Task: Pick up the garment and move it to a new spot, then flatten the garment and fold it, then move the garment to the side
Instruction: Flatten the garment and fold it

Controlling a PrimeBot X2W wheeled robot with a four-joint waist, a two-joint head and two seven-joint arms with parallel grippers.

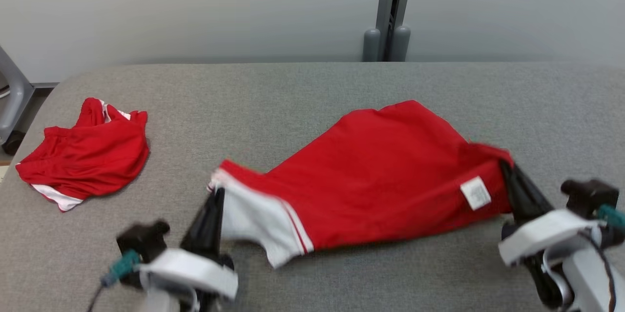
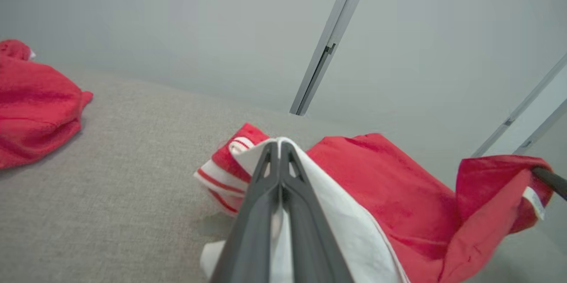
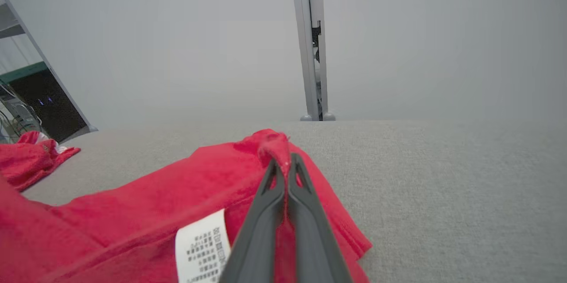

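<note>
While a red bundle lies at the frame's left, the left gripper and right gripper are clamped onto opposite ends of the garment.

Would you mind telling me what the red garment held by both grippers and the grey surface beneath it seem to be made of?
The red garment looks like thin, smooth synthetic jersey, probably polyester: it drapes limply with a slight sheen. The grey surface seems covered in matte woven cloth; a fine flecked weave shows.
</note>
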